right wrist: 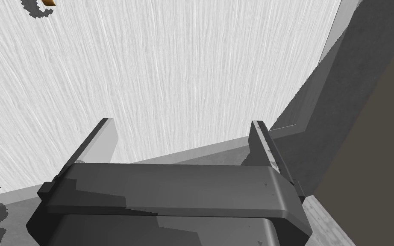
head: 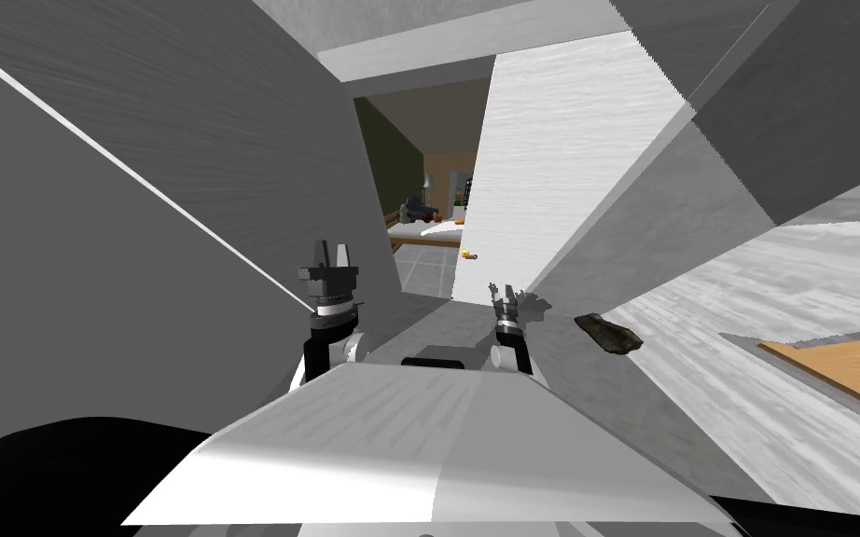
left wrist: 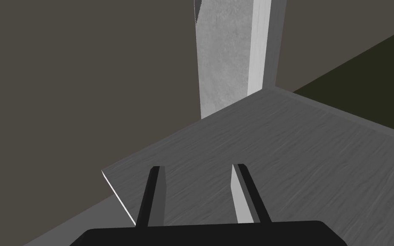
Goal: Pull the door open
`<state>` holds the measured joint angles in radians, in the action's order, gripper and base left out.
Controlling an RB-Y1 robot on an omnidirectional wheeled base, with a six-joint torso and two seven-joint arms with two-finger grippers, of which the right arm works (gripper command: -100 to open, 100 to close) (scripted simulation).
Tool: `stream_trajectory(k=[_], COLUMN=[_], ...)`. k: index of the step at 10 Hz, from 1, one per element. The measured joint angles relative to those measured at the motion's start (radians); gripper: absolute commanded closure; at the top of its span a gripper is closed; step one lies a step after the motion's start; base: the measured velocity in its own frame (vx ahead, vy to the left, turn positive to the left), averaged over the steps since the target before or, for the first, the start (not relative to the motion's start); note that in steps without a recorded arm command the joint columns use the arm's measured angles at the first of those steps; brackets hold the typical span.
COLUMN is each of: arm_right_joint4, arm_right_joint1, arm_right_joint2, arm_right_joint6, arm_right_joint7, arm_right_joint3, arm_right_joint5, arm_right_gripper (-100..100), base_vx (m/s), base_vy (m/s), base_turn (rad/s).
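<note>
Facing the white door (head: pixel 531 158), the right gripper (head: pixel 506 293), jaws apart and empty, is nearer; the handle (head: pixel 468 254) lies at its 11 o'clock.

A home: a hallway with plain grey walls (head: pixel 186 121), a tall white wood-grained door (head: pixel 531 158) ajar, and beyond it a low light-brown wooden table (head: pixel 411 240) and small colourful clutter (head: pixel 416 209)
</note>
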<state>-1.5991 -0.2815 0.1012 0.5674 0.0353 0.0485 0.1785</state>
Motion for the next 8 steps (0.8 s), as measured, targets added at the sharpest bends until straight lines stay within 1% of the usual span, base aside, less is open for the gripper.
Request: stream_trajectory(k=[1, 3, 4, 5, 7, 8], arm_right_joint4=[0.029, 0.082, 0.109, 0.134, 0.198, 0.222], arm_right_joint1=[0.011, 0.038, 0.049, 0.058, 0.086, 0.095], arm_right_joint2=[0.003, 0.004, 0.009, 0.01, 0.015, 0.018], arm_right_joint6=[0.01, 0.019, 0.024, 0.031, 0.052, 0.056], arm_right_joint7=[0.002, 0.01, 0.012, 0.015, 0.02, 0.023], arm_right_joint3=[0.003, 0.008, 0.012, 0.014, 0.02, 0.023], arm_right_joint5=[0.006, 0.017, 0.024, 0.03, 0.043, 0.049], arm_right_gripper=[-100, -100, -100, -100, -100, -100], base_vx=[0.093, 0.101, 0.106, 0.09, 0.089, 0.11], base_vy=[-0.021, -0.012, -0.027, -0.017, -0.015, -0.021], base_turn=[0.086, 0.086, 0.066, 0.089, 0.084, 0.082])
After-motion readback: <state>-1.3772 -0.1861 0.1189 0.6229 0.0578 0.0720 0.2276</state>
